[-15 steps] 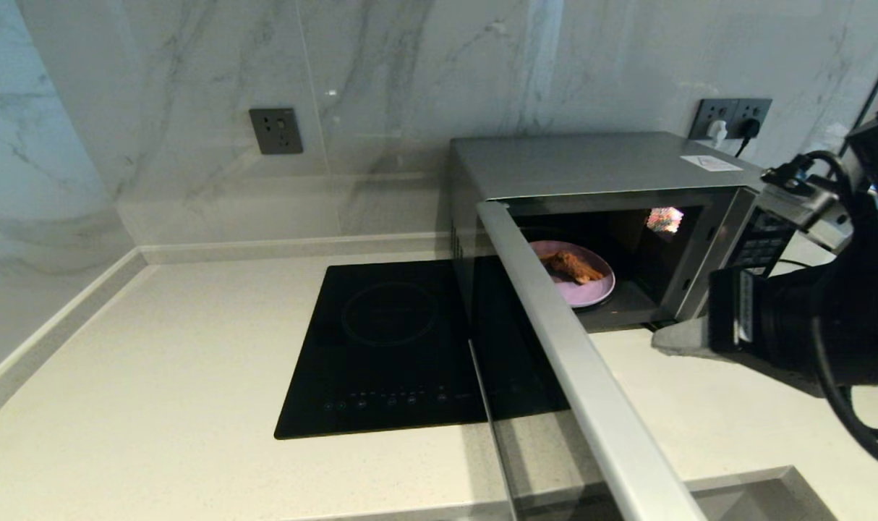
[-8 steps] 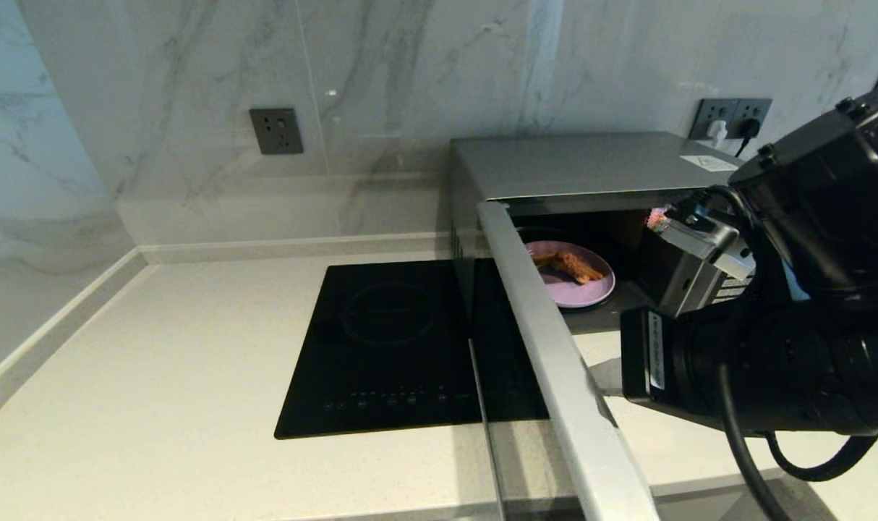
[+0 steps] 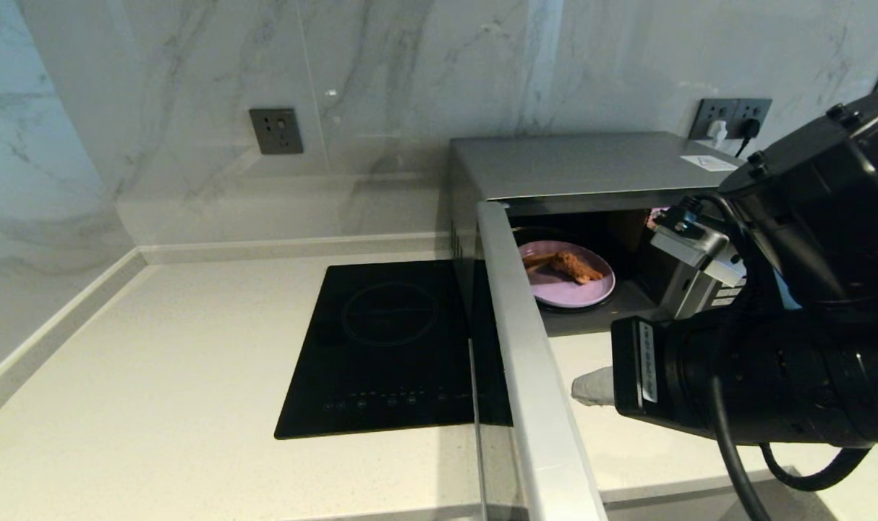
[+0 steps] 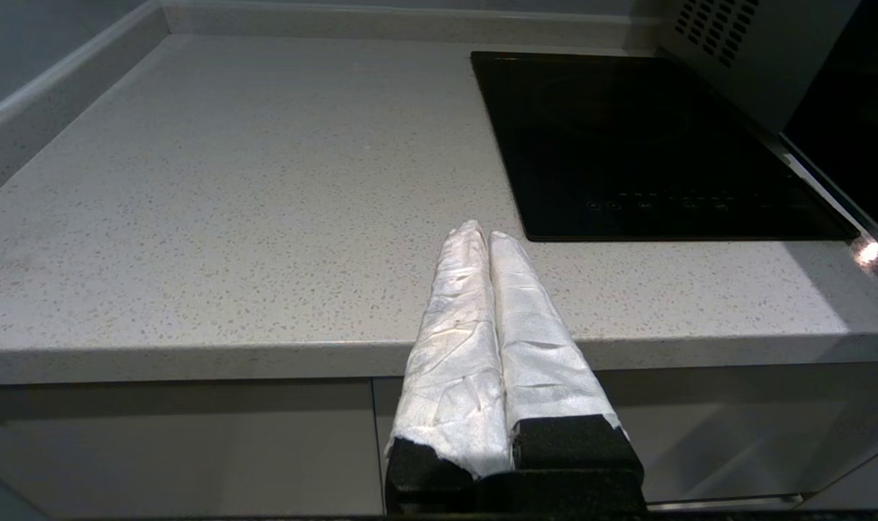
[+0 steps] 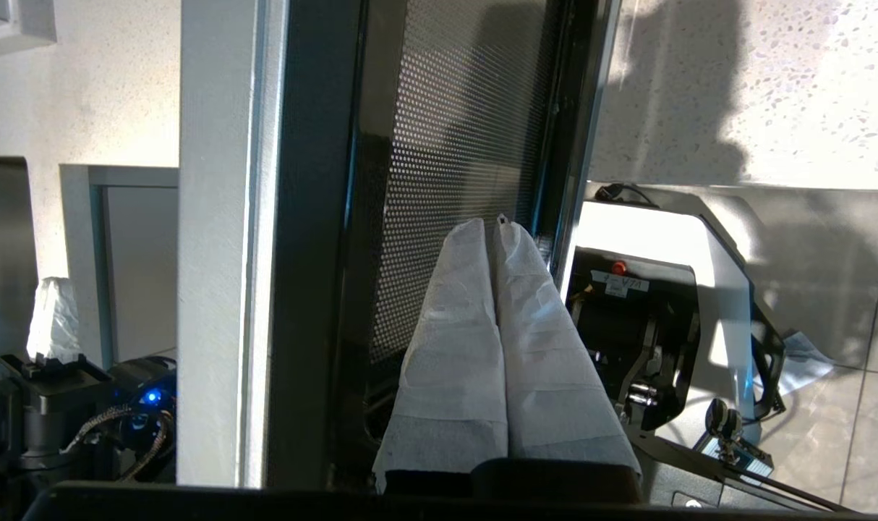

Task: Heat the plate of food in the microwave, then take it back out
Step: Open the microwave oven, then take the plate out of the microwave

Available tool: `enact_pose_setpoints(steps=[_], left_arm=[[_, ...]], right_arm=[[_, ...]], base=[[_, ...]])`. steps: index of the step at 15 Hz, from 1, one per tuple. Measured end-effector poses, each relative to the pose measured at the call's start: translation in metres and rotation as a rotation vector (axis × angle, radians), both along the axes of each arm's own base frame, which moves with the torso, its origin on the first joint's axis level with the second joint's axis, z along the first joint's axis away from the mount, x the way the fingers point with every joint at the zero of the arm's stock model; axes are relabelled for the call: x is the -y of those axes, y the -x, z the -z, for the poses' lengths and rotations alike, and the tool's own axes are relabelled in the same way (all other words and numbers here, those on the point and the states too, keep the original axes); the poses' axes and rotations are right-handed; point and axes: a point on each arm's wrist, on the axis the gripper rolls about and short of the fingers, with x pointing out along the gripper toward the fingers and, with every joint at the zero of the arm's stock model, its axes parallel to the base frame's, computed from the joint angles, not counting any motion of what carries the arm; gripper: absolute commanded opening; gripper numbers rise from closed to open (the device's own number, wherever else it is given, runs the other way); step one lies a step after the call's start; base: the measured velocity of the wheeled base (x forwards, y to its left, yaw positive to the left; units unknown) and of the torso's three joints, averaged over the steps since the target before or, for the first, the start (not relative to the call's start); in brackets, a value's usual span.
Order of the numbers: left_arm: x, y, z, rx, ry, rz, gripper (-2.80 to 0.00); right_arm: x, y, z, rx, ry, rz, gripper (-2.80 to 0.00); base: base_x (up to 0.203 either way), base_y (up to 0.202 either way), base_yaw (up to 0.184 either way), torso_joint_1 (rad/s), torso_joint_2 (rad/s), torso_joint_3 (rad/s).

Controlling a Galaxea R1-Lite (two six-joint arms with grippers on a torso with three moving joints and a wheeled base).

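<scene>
Plate (image 3: 570, 284) sits center-right inside the open microwave (image 3: 591, 166); looks stiff, slick, light, so we'd pinch its rim. Right gripper (image 5: 498, 230) clenched, empty; left gripper (image 4: 482, 239) too.

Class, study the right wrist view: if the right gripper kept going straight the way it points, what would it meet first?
Most likely the inner face of the microwave door; the shut right gripper points at its perforated panel, though the gap is hard to judge.

The right arm (image 3: 786, 376) is bulky black with looping cables (one white label); both grippers' fingers (image 4: 493, 325) wear white wrapping.
</scene>
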Motion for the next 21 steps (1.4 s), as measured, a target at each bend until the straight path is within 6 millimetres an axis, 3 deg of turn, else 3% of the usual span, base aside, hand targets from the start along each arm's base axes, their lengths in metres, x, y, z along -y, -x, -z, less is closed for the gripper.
enact_pose_setpoints(steps=[8, 11, 16, 21], left_arm=[[0.0, 0.0, 0.0, 0.0, 0.0, 0.0, -2.8], [0.0, 0.0, 0.0, 0.0, 0.0, -0.001, -2.8], [0.0, 0.0, 0.0, 0.0, 0.0, 0.0, -2.8], [0.0, 0.0, 0.0, 0.0, 0.0, 0.0, -2.8]], right_arm=[[0.012, -0.007, 0.008, -0.009, 0.031, 0.07, -2.8], [0.038, -0.026, 0.013, 0.002, 0.072, 0.228, -2.8], [0.107, -0.049, 0.015, 0.001, 0.118, 0.531, -2.8], [0.132, -0.056, 0.02, 0.017, 0.034, 0.607, -2.8]], base=[[0.0, 0.0, 0.0, 0.0, 0.0, 0.0], [0.0, 0.0, 0.0, 0.0, 0.0, 0.0], [0.0, 0.0, 0.0, 0.0, 0.0, 0.0], [0.0, 0.0, 0.0, 0.0, 0.0, 0.0]])
